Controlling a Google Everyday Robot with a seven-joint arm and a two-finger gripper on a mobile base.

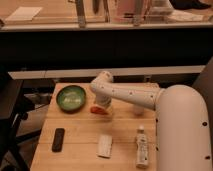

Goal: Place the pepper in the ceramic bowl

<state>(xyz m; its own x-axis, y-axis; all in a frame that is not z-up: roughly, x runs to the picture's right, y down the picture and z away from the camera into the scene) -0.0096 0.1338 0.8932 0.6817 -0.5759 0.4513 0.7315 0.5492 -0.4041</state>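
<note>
Pepper [99, 110], lying on the tabletop [80, 145] near its far edge, just right of the bowl [71, 97]; end effector [101, 105] poised directly above, fingers open; an off-centre closure is judged likely to roll the pepper away.

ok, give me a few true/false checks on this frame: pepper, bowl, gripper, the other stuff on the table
1. The pepper lies inside the ceramic bowl. False: it lies on the table, right of the bowl.
2. The gripper is down at the pepper. True.
3. The black remote sits in the bowl. False: it lies on the table, near the front left.
4. The white block lies nearer the front edge than the bowl. True.
5. A white bottle lies at the table's front right. True.
</note>
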